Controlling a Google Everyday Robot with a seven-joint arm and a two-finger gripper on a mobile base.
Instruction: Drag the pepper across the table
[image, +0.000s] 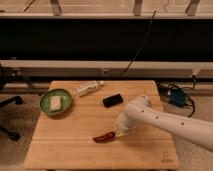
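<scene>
The pepper (104, 136) is seen lying on the table (75, 150), just below the middle of the frame, its right end touching the gripper (120, 133); the gripper is lowered onto the tabletop at the end of a white arm (170, 121) entering from the lower right; whether anything is gripped cannot be told. A black phone (113, 100) lies above the pepper, apart from it; a green bowl (56, 102) sits at the left; a white packet (89, 88) rests near the far edge.
</scene>
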